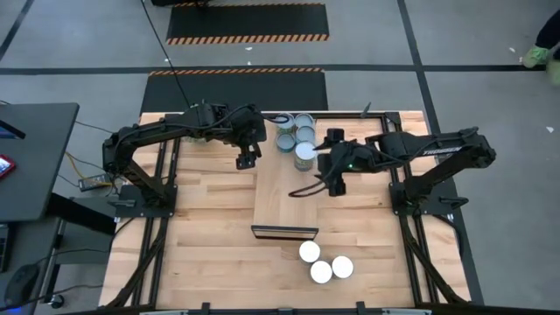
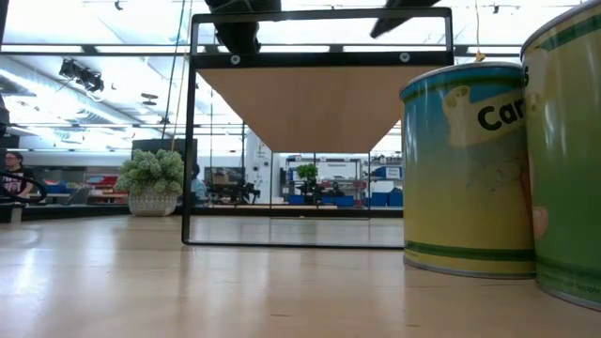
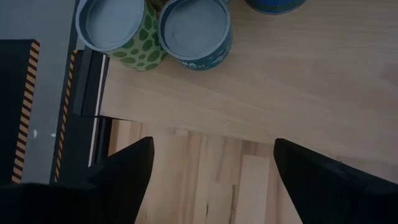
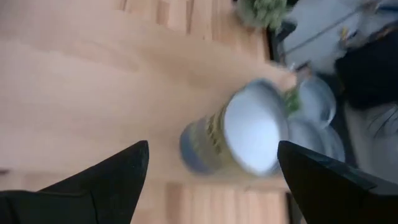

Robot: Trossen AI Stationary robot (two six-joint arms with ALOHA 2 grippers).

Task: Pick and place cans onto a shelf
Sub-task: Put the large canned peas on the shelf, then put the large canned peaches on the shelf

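The shelf [image 1: 284, 197] is a pale plank raised over the tabletop on a black frame. Several cans stand upright on its far end: blue-grey-topped ones [image 1: 304, 127] and a white-topped one [image 1: 304, 153]. Three more white-topped cans [image 1: 321, 262] stand on the table by its near edge. My left gripper [image 1: 247, 162] hovers open off the shelf's left edge, with a green-spotted can [image 3: 121, 31] and a teal can [image 3: 196, 31] ahead of it. My right gripper [image 1: 335, 185] hangs open over the shelf's right side, the white-topped can [image 4: 249, 130] ahead of it and nothing between its fingers.
A green spiky plant ball [image 2: 150, 178] sits at the table's far edge, beyond the cans. In the low view two cans [image 2: 465, 169] stand close by on the right. The shelf's black frame [image 2: 188, 141] rises from the tabletop.
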